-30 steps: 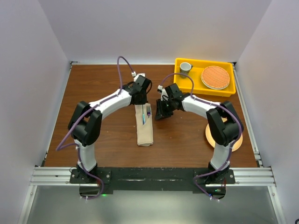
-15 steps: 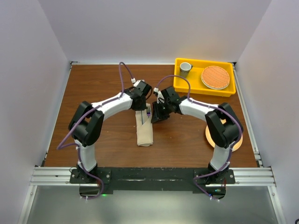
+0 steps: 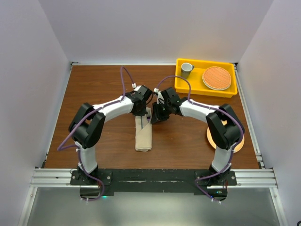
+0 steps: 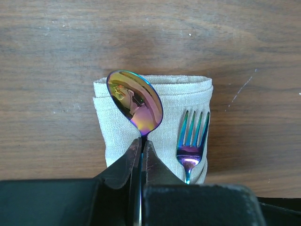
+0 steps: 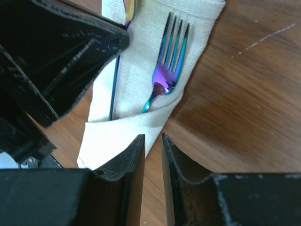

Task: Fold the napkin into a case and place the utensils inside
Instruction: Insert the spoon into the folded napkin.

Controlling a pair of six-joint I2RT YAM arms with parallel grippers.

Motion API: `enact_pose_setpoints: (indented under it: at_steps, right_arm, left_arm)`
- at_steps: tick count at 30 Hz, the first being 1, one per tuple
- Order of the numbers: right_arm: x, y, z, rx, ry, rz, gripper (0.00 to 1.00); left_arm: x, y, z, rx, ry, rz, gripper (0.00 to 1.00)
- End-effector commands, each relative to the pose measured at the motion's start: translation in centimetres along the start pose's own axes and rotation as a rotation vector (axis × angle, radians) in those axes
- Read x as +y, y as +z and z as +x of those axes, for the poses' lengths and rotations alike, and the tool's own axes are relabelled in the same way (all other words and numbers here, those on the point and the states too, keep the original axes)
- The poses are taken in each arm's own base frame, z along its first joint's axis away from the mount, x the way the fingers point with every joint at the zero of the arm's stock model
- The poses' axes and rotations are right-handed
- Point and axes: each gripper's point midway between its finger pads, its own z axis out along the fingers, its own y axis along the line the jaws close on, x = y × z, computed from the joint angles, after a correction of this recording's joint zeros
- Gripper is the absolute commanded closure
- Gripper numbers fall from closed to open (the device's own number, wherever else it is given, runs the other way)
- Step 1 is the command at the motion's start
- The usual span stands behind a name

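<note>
The left claw [image 4: 142, 147] was clenched on the spoon [image 4: 135, 101], its bowl over the case [image 4: 174, 92] just ahead. The right claw [image 5: 153, 139] stood slightly parted, empty, the fork [image 5: 165, 70] tucked into the case before it.

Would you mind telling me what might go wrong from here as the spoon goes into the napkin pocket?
1. The left gripper pinches the spoon only at its thin neck, so it may twist or slip.
2. The fork is already tucked beside it; the spoon could nudge it or bunch the napkin.
3. The right gripper hovers slightly open close by, so the arms might collide.
</note>
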Motion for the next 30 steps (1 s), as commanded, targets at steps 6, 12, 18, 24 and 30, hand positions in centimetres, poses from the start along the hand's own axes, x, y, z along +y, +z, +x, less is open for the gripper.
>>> enact_pose_setpoints:
  at_steps: [6, 12, 18, 24, 30]
  right_arm:
    - [2.6, 0.2, -2.4, -0.103, 0.047, -0.097, 0.84]
    - [1.9, 1.7, -2.5, -0.098, 0.098, -0.083, 0.86]
    - [1.1, 3.1, -2.2, -0.086, 0.124, -0.065, 0.87]
    - [-0.1, 4.1, -1.9, -0.068, 0.150, -0.018, 0.86]
    - [-0.6, 4.2, -1.8, -0.069, 0.160, 0.012, 0.88]
  left_arm:
    - [-0.5, -1.7, -0.7, -0.036, -0.019, 0.032, 1.00]
    - [-0.6, -1.7, -0.8, -0.039, -0.019, 0.038, 1.00]
    - [-0.7, -2.1, -0.7, -0.036, -0.018, 0.048, 1.00]
    - [-0.6, -2.2, 0.0, -0.015, -0.014, 0.051, 1.00]
    - [-0.3, -2.1, 1.6, 0.019, -0.006, 0.050, 1.00]
